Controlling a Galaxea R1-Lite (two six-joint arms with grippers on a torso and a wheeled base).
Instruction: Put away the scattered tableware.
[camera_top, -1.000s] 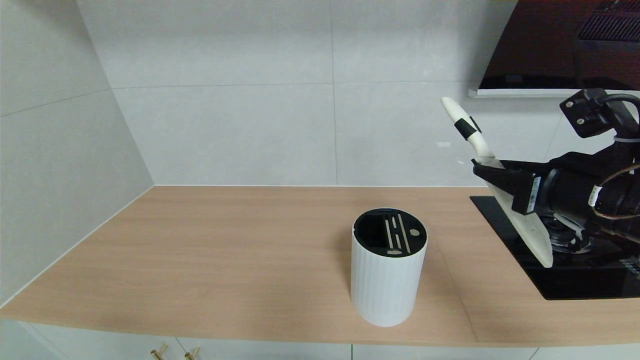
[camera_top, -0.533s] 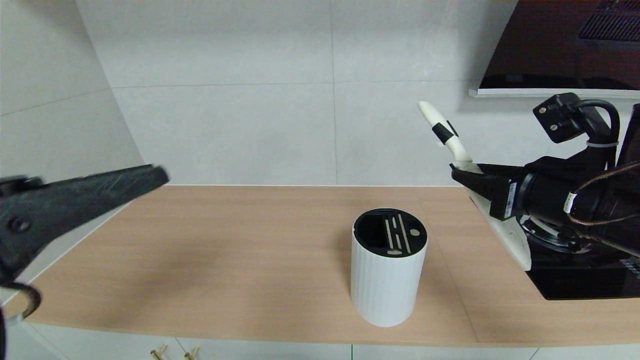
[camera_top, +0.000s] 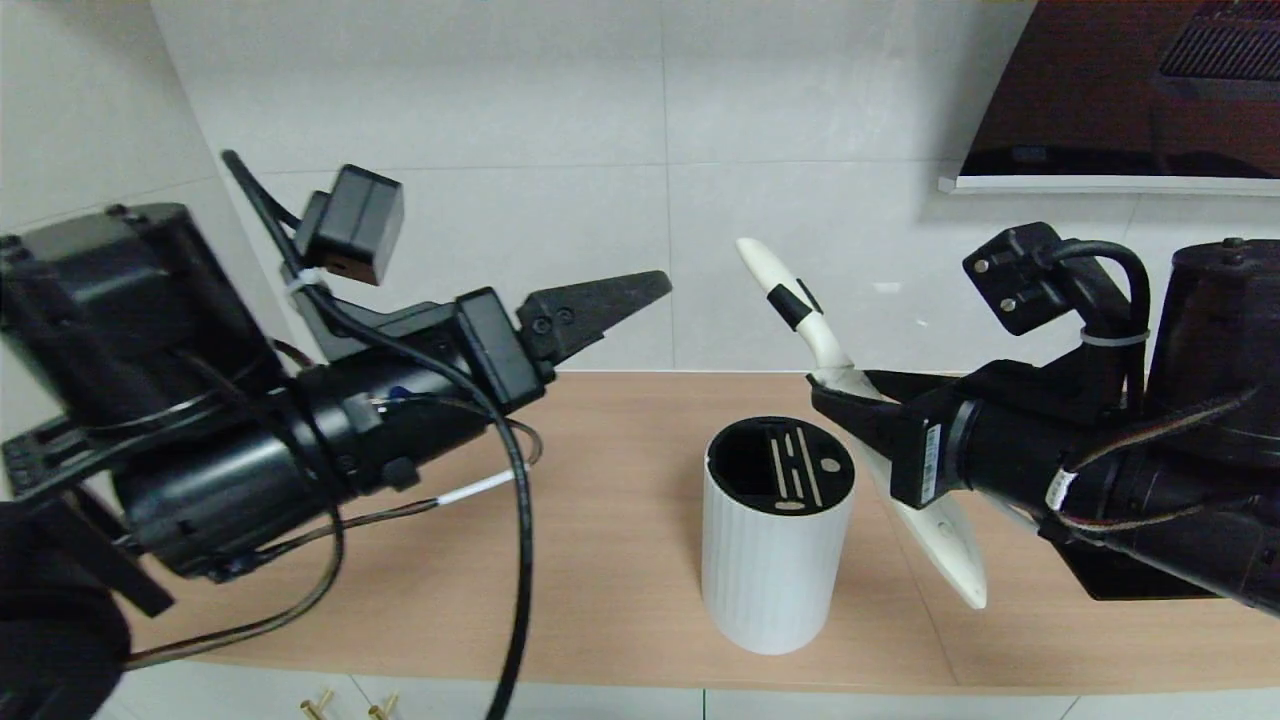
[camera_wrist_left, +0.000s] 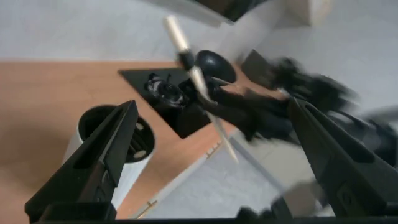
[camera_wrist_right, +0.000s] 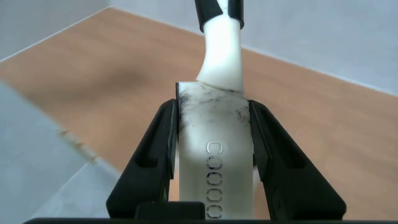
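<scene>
We see the white holder (camera_top: 775, 545) standing near the counter's (camera_top: 600, 570) front edge. Just right of it, our right gripper (camera_top: 840, 395) is clamped on the white knife (camera_top: 940, 545), blade angled down. Farther left, our left gripper (camera_wrist_left: 211, 104) hovers level, fingers wide apart.

white ribbed holder (camera_top: 775, 570) with black top, cream knife (camera_top: 942, 545) with black band.

Above the holder (camera_top: 772, 560) seems open — knife (camera_top: 942, 542) hangs just right.
</scene>
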